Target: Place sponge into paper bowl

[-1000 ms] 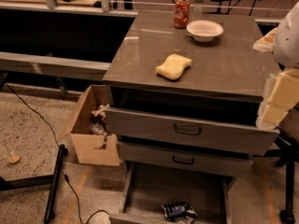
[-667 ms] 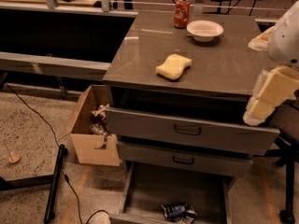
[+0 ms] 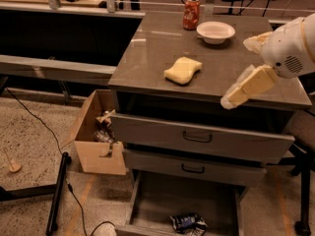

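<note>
The big grey-brown cabinet top, the surface [image 3: 147, 58] for all this, fills the middle of the room. The grey metal drawers [image 3: 197, 136] under it are pulled out in steps, and an open cardboard box [image 3: 93, 146] of scraps sits on the floor at its left. The robot's white rounded arm comes in from the right, and its hand [image 3: 236, 73] with pale yellow pads has swung inward from beside the cabinet's right edge in the last second. It now hangs over the front right corner of the surface. From here the hand looks open and holds nothing, though the angle is poor. The small white round paper bowl [image 3: 215, 32] stands toward the back, well apart from the hand. The pale yellow foam sponge [image 3: 183, 70] lies flat near the middle, in front of the bowl and to the left of the hand, untouched. A red soda can [image 3: 191, 13] stands just beside the bowl. I judge the reach toward the sponge has only begun, with the grasp and the carry to the bowl not yet done.
</note>
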`<state>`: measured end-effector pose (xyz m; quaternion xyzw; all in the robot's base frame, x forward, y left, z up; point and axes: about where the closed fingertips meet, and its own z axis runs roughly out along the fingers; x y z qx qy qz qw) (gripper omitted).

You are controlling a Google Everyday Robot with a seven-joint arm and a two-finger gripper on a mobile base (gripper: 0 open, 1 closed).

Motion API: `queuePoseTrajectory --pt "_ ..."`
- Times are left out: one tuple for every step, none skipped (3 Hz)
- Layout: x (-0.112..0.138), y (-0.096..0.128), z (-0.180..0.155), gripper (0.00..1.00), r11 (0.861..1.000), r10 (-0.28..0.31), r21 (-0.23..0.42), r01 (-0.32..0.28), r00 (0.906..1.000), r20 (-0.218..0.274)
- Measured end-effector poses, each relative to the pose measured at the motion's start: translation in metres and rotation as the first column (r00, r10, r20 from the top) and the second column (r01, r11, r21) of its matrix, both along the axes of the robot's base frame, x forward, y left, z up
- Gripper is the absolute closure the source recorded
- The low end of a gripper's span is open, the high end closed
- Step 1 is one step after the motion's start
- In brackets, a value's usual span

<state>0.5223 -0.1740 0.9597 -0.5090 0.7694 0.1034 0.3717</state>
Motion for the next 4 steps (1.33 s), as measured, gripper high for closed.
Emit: queuePoseTrajectory --pt "0.022 0.003 -0.028 0.0 0.989 -0.044 0.147 0.036 0.9977 0.051" --pt "0.041 0.005 -0.063 0.0 0.957 -0.118 0.278 0.089 0.9891 0.088" --pt "0.058 0.0 -0.055 0.0 0.945 -0.178 0.3 0.13 0.9739 0.141" --pt "0.063 0.006 -0.057 0.0 0.948 -0.202 0.279 0.152 0.9659 0.162"
